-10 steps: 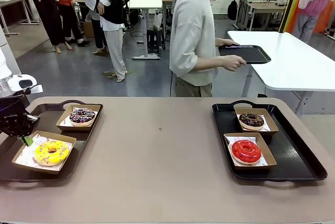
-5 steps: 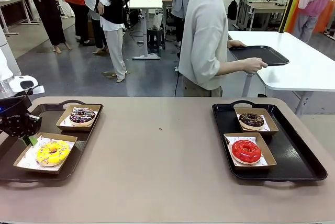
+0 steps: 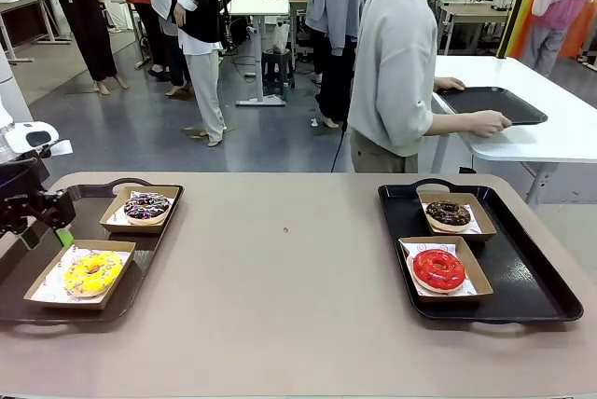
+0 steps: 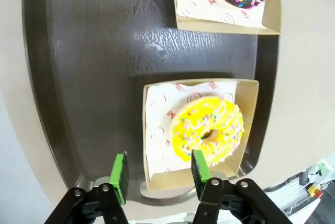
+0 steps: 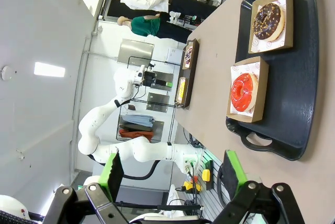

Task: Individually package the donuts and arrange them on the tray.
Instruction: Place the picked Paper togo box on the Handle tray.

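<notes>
All four ring donuts sit boxed in open brown cardboard trays: the yellow sprinkled donut (image 3: 92, 271) and the dark purple sprinkled donut (image 3: 146, 207) on the black plastic tray at my left (image 3: 28, 264), the chocolate-brown donut (image 3: 449, 214) and the glossy red donut (image 3: 438, 269) on the black tray at my right (image 3: 532, 273). By my judgement, little or nothing is left to pack. My left end effector (image 4: 159, 174) hangs released above the yellow donut's box, touching nothing. My right end effector (image 5: 171, 174) is spread wide, empty, well away from the tabletop (image 3: 289, 287).
</notes>
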